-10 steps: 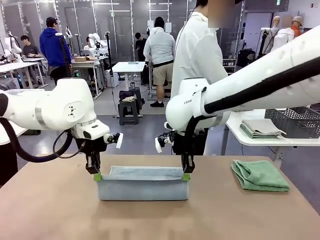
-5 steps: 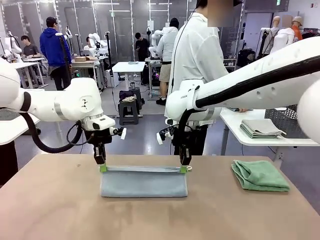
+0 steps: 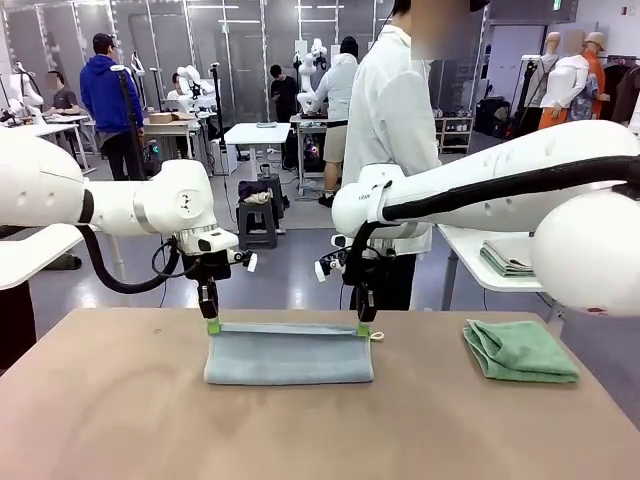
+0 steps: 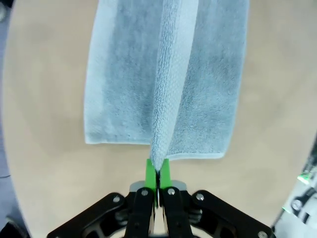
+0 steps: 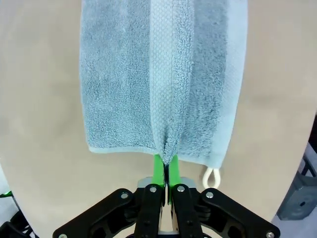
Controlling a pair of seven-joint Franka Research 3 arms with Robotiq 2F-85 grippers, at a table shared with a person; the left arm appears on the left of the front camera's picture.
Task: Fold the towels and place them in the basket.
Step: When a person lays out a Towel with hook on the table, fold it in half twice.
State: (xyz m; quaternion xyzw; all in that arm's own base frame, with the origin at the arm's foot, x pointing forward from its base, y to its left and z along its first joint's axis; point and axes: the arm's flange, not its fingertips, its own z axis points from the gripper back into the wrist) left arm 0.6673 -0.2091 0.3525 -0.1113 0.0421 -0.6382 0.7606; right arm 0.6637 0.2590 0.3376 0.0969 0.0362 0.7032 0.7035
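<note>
A pale blue-grey towel [image 3: 289,355] lies folded lengthwise on the brown table, its far edge lifted. My left gripper [image 3: 213,325] is shut on the towel's far left corner. My right gripper [image 3: 363,328] is shut on the far right corner. In the left wrist view the green pads [image 4: 157,171] pinch a raised ridge of the blue-grey towel [image 4: 163,79]. The right wrist view has the pads [image 5: 165,168] clamping the towel's hem [image 5: 163,74], a white hanging loop [image 5: 211,177] beside them. A mint green towel [image 3: 518,350] lies folded at the table's right. The basket [image 3: 606,227] is just glimpsed behind my right arm.
A person in a white coat [image 3: 392,110] stands just beyond the table's far edge, behind my right arm. A white side table [image 3: 490,262] at the right carries folded cloths [image 3: 507,258]. Bare tabletop [image 3: 120,400] stretches in front of and left of the blue-grey towel.
Both grippers moved away from the camera toward the far edge, carrying the held towel edge with them. The towel's hanging front has settled flatter on the table.
</note>
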